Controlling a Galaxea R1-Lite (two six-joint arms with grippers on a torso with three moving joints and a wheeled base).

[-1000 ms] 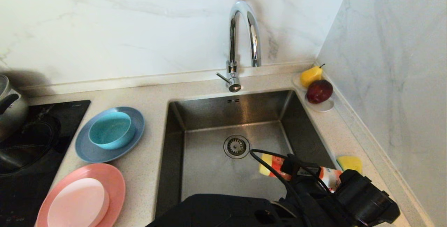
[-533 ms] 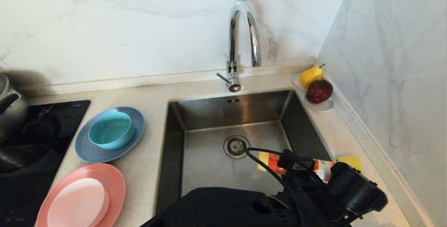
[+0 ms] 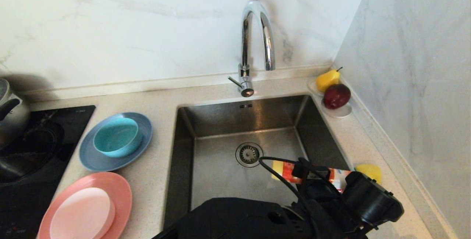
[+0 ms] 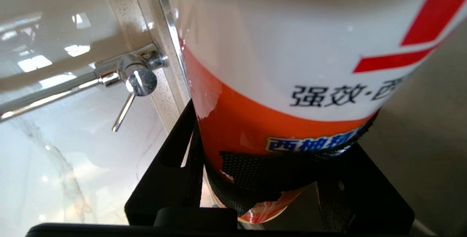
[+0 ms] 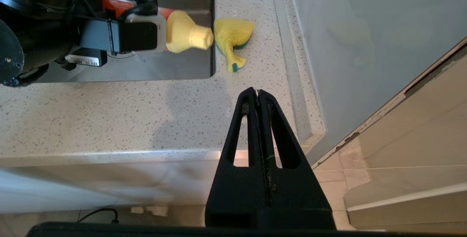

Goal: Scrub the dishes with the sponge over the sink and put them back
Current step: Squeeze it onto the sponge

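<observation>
At the lower right of the head view, the left gripper (image 3: 309, 174) clasps an orange-and-white detergent bottle (image 3: 290, 169) lying level over the steel sink (image 3: 220, 165), its yellow spout pointing at the yellow green-backed sponge (image 3: 369, 171) just beyond on the speckled counter (image 3: 158, 180), while the right gripper (image 5: 258, 92), pressed closed, hangs off the counter's front edge.

Brushed steel sink (image 3: 220, 172), glossy chrome tap (image 3: 254, 36), speckled stone desk (image 3: 158, 180), matte plates (image 3: 110, 158), glossy plastic bottle (image 4: 292, 65), soft sponge (image 5: 231, 36)

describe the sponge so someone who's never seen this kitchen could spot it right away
Start at the steel sink under the tall chrome tap. On the speckled counter by the sink's right rim, near the front, lies the sponge. It is small and yellow with a green layer, lying bare on the counter, unlike the yellow pear on its saucer farther back.
</observation>
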